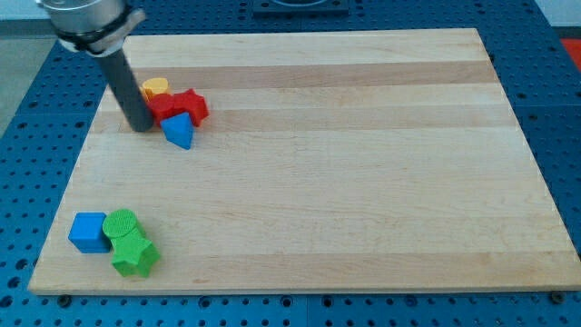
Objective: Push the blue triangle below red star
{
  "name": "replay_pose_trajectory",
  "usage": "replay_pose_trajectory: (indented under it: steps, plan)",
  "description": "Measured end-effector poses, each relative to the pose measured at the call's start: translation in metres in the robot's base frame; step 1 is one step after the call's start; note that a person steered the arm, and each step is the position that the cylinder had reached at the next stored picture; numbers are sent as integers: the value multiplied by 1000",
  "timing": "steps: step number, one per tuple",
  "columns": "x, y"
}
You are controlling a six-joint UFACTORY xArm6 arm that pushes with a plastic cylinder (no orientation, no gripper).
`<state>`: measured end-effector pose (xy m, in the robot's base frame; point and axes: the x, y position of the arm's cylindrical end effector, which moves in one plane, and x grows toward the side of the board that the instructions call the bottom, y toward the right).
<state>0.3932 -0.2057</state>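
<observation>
My tip rests near the surface's top-left corner, just left of the blue triangle and touching or nearly touching the red cylinder. The triangle already sits at the red star's lower edge, so I judge the push nearly finished. There are no jaws here, only the rod. A yellow block is half hidden behind rod and red cylinder, its shape unclear. By the bottom-left corner, a blue cube, green cylinder and green star huddle.
</observation>
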Motion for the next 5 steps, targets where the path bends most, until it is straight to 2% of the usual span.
replay_pose_trajectory:
  steps: [2, 4, 5]
  plan:
    - [-28, 111]
    - [-16, 96]
    - [19, 76]
